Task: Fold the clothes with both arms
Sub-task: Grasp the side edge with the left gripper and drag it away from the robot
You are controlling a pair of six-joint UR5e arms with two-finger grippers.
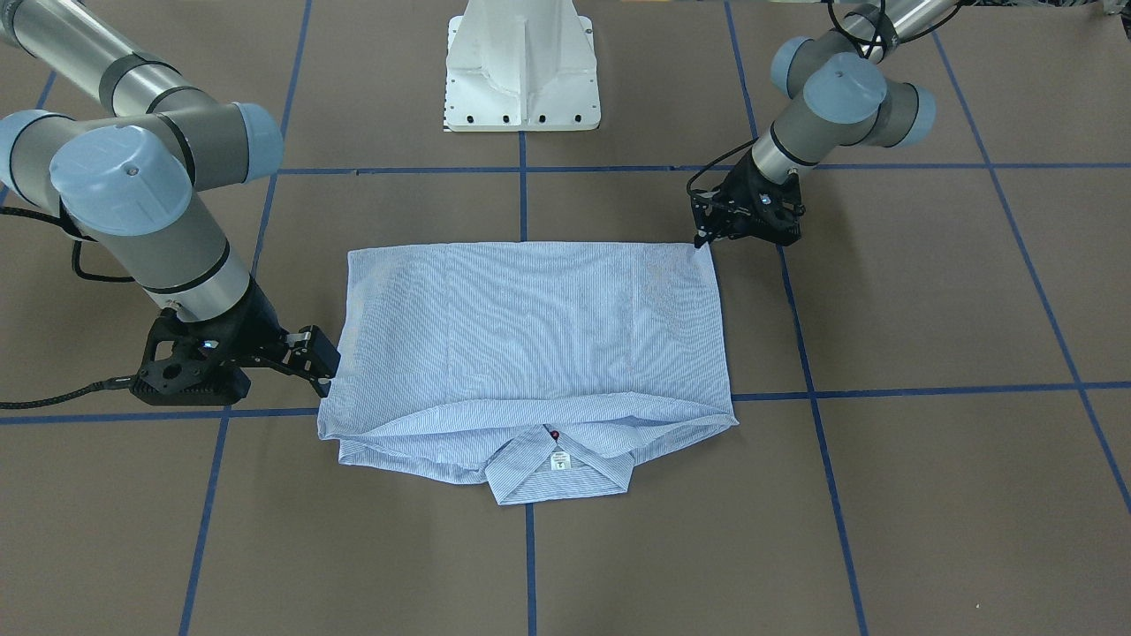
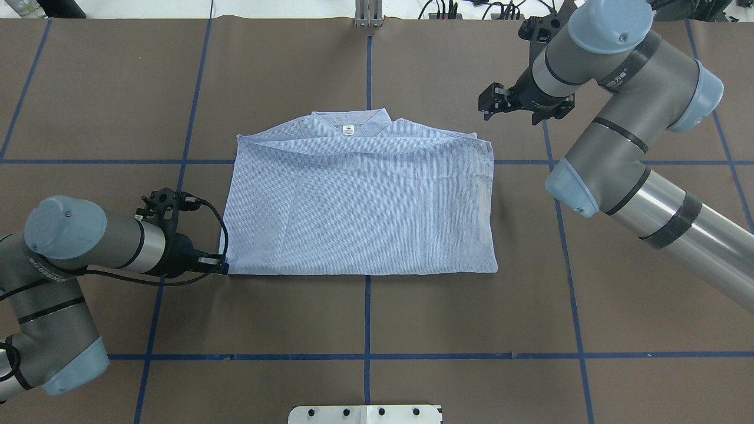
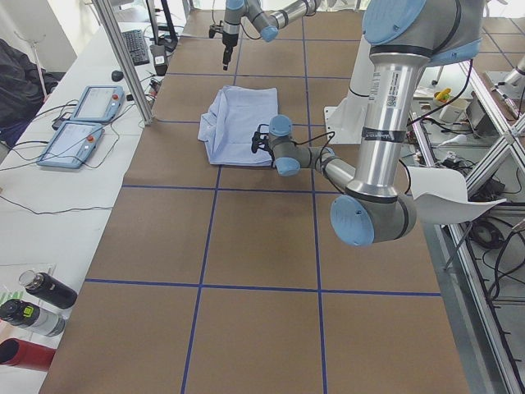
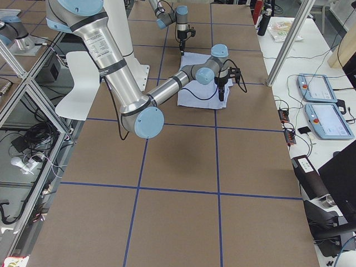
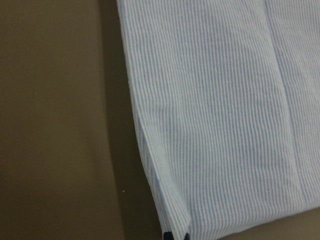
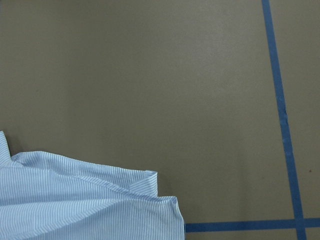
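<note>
The light blue striped shirt (image 1: 530, 336) lies folded into a rectangle on the brown table, collar and white label (image 1: 558, 460) at the edge far from the robot. It also shows from overhead (image 2: 359, 206). My left gripper (image 2: 224, 268) is low at the shirt's near left corner. In the left wrist view its fingertips (image 5: 168, 235) are closed on that corner of the cloth (image 5: 225, 125). My right gripper (image 2: 493, 103) hangs above the table just beyond the far right corner, open and empty. Its wrist view shows only that corner (image 6: 75, 205).
The white pedestal base (image 2: 365, 414) stands at the near edge. Blue tape lines (image 2: 368, 312) cross the brown table. Teach pendants (image 3: 82, 123) and bottles (image 3: 41, 295) sit on a side bench beyond the far edge.
</note>
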